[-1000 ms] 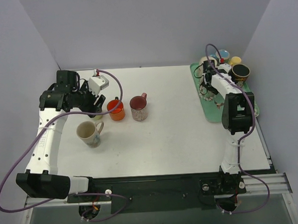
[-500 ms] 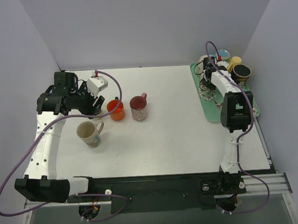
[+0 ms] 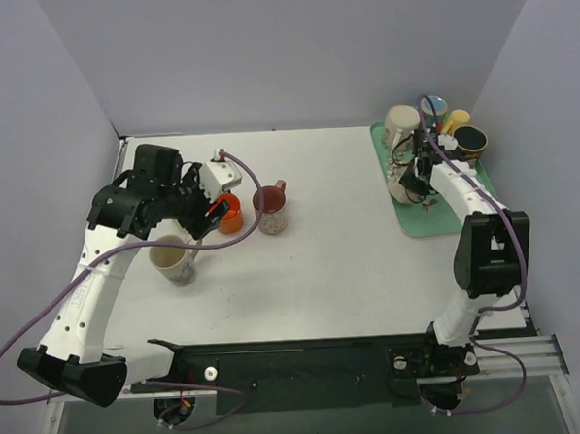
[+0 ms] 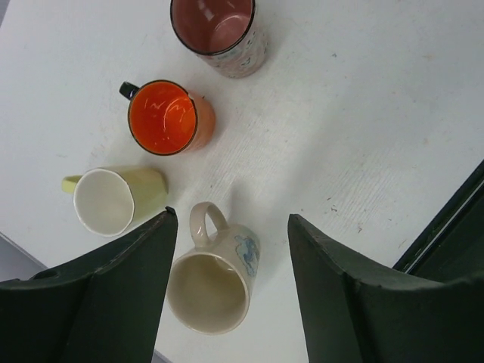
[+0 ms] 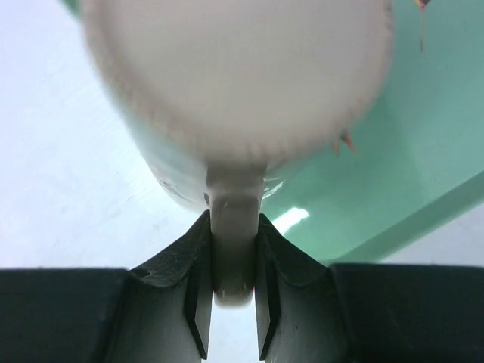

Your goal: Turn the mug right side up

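Observation:
A cream mug (image 3: 401, 124) hangs above the green tray (image 3: 436, 219) at the far right. My right gripper (image 3: 415, 155) is shut on its handle. In the right wrist view the handle (image 5: 234, 249) is pinched between both fingers of the right gripper (image 5: 233, 287), and the mug's (image 5: 234, 91) flat closed end faces the camera. My left gripper (image 3: 212, 206) hovers open over the mugs on the left of the table, holding nothing. The left wrist view shows the left gripper (image 4: 231, 215) above a cream mug with a blue print (image 4: 215, 283).
Standing upright on the table are an orange mug (image 4: 162, 117), a speckled pink-lined mug (image 4: 219, 30) and a pale yellow mug (image 4: 113, 198). At the back of the tray stand a black mug (image 3: 469, 140), a yellow one (image 3: 457, 119) and a blue one (image 3: 435, 104).
My right gripper has closed on the mug's handle and raised the mug off the tray. My left arm has swung to the right, over the orange mug.

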Motion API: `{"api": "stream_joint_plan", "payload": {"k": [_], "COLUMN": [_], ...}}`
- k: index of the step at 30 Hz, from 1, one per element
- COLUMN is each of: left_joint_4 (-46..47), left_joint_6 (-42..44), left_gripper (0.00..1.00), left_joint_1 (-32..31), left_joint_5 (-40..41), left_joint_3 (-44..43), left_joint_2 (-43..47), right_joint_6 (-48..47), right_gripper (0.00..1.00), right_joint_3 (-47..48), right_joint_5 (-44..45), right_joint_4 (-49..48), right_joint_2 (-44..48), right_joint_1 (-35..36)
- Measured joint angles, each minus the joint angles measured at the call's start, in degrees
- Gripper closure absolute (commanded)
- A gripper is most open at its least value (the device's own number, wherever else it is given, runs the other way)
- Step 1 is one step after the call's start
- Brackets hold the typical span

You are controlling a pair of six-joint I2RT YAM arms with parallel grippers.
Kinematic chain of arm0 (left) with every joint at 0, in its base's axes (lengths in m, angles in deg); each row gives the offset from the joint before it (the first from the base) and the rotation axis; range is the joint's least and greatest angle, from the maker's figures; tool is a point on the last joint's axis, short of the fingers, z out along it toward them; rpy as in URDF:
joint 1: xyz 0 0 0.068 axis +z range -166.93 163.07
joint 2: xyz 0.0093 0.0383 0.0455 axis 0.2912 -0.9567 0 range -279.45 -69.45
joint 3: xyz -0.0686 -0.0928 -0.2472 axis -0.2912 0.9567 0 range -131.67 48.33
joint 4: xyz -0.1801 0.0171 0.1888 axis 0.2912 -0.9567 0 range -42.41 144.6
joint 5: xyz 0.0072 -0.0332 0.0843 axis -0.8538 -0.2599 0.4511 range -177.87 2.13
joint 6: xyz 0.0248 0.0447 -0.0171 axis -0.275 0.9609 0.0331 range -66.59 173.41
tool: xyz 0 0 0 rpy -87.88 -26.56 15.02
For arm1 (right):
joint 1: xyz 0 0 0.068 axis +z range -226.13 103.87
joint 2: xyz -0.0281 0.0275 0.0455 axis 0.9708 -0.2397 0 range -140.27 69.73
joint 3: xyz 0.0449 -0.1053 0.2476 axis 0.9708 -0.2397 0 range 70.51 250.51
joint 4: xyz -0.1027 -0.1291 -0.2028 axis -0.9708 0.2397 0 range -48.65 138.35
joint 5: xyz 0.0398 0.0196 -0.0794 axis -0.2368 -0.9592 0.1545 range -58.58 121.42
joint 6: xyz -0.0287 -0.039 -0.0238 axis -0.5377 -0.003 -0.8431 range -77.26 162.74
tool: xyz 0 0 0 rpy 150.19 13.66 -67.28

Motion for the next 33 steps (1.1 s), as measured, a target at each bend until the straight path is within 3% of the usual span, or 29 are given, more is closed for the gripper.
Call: {"api": "stream_joint_plan", "payload": {"k": [6, 9, 13, 16, 20, 21, 23, 27, 33], "left_joint_4": [4.0, 3.7, 8.4, 19.3, 42.4, 49.3, 58.4, 73.9, 88.6], "left_joint_6": [-0.3, 0.5, 8.4, 23.6, 44.6, 49.1, 54.2, 59.2, 60.5], "left_gripper": [0.29, 0.27, 0.26, 0.21, 0.18, 0.18, 0.18, 0.17, 0.16], "left_joint_1": [-3.3, -4.3, -8.9, -15.9, -23.8, -24.7, -25.4, -26.0, -26.8], "left_joint_5": [-0.4, -0.7, 1.5, 4.5, 4.9, 4.3, 4.1, 4.7, 7.2], "left_joint_3": [-0.1, -4.2, -6.5, 4.3, 34.2, 42.0, 49.6, 53.9, 53.3], "left_joint_2": [1.5, 0.6, 1.7, 9.6, 25.1, 27.3, 25.9, 19.1, 18.4], "right_joint_6": [-0.7, -0.4, 0.9, 3.1, 6.6, 7.6, 9.4, 11.7, 11.1], "right_gripper": [1.0, 1.0, 1.0, 1.0, 1.0, 1.0, 1.0, 1.0, 1.0], "right_joint_3": [-5.2, -7.5, -9.6, -11.8, -15.3, -16.2, -17.2, -17.3, -16.0], "right_joint_5": [-9.0, -14.1, -18.7, -21.8, -24.3, -25.1, -26.4, -27.2, -26.0], "right_joint_4": [-0.7, -2.3, -2.8, -5.0, -7.1, -8.0, -9.4, -11.3, -10.8], "right_joint_2": [13.3, 18.9, 26.0, 30.8, 38.3, 40.3, 43.5, 47.8, 49.4], "right_joint_1": [1.0, 1.9, 4.8, 7.3, 12.0, 13.2, 15.4, 20.9, 28.9]}}
